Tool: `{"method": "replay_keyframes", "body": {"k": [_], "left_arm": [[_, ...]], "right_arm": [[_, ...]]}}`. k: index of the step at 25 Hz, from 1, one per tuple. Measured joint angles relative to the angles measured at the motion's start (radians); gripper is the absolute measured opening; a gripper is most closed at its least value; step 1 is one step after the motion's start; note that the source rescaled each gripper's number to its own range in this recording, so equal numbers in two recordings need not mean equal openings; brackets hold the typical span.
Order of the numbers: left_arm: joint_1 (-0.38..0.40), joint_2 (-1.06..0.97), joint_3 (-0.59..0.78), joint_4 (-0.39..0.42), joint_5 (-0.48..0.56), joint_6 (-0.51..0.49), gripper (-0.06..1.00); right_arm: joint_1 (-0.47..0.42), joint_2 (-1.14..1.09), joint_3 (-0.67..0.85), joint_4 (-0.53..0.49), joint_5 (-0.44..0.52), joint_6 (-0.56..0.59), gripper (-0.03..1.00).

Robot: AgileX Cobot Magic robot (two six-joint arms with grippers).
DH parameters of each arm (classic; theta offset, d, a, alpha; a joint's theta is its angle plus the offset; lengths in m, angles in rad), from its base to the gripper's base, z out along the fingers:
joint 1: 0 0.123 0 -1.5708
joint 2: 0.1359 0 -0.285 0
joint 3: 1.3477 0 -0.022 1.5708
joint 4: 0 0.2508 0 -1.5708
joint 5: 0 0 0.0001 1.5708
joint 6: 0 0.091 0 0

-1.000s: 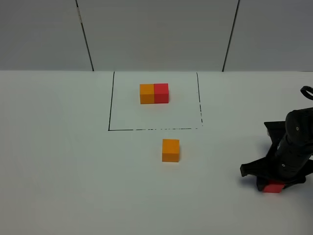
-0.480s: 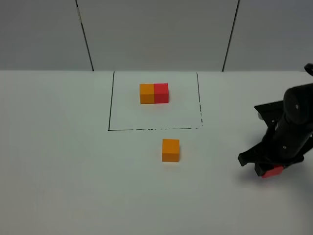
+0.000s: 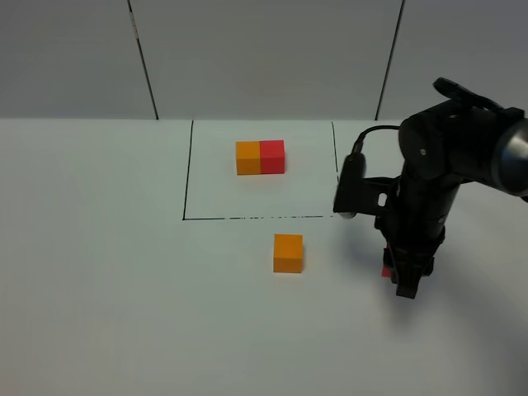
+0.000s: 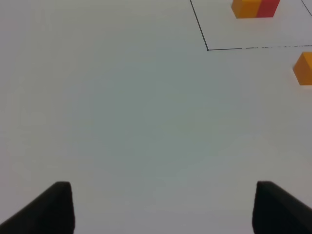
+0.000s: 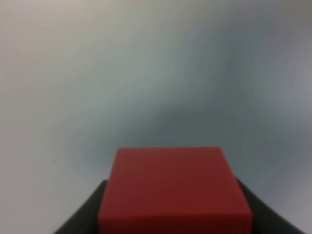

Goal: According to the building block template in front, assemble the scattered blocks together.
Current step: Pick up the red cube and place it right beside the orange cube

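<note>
Nearest the robot, the left gripper (image 4: 165, 207) is being shown by its own wrist camera alone. Its jaws are being kept well apart, and nothing is being held between them. Only the bare white table (image 4: 122, 122) is being seen in the gap.

A little farther out, right of the middle, the red cube (image 5: 175, 187) is being gripped by the right gripper (image 3: 406, 285). The jaws are being pressed shut against two opposite sides of the cube, and a dark finger is being seen at each lower corner in the right wrist view. From the high camera the gripper is being pointed straight down, and no more than a sliver of red is being shown at the left edge of its fingers. Whether the cube is being rested on the table or carried just above it cannot be told.

To the left of that gripper, and clearly apart from it, the orange cube (image 3: 288, 252) is being left untouched on the table. It lies just before the near line of the black rectangle (image 3: 186, 173).

Inside that rectangle, toward its far side, the building block template (image 3: 260, 157) is being displayed, with orange on the left and red on the right, joined flush.

Beyond the table, the scene is being closed off by a grey panelled wall (image 3: 264, 58).
</note>
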Motion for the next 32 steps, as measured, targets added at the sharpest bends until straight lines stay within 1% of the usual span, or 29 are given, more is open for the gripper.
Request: {"method": "replay_keyframes", "body": {"k": [3,5,10,13,18,24,32], "left_arm": [[0.0,0.0,0.0,0.0,0.0,0.0,0.64],[0.0,0.0,0.0,0.0,0.0,0.0,0.64],[0.0,0.0,0.0,0.0,0.0,0.0,0.64],[0.0,0.0,0.0,0.0,0.0,0.0,0.64],[0.0,0.0,0.0,0.0,0.0,0.0,0.64],[0.0,0.0,0.0,0.0,0.0,0.0,0.64],[0.0,0.0,0.0,0.0,0.0,0.0,0.64]], "right_arm": [[0.015,0.083,-0.065,-0.007,0.029,-0.082,0.0],[0.023,0.128,-0.105,-0.01,0.036,-0.101,0.0],[0.058,0.212,-0.211,-0.052,0.075,-0.108,0.0],[0.068,0.247,-0.265,-0.056,0.087,-0.114,0.0],[0.075,0.312,-0.353,-0.055,0.134,-0.132,0.0],[0.084,0.366,-0.424,-0.032,0.134,-0.135,0.0],[0.087,0.37,-0.429,0.018,0.095,-0.098,0.0]]}}
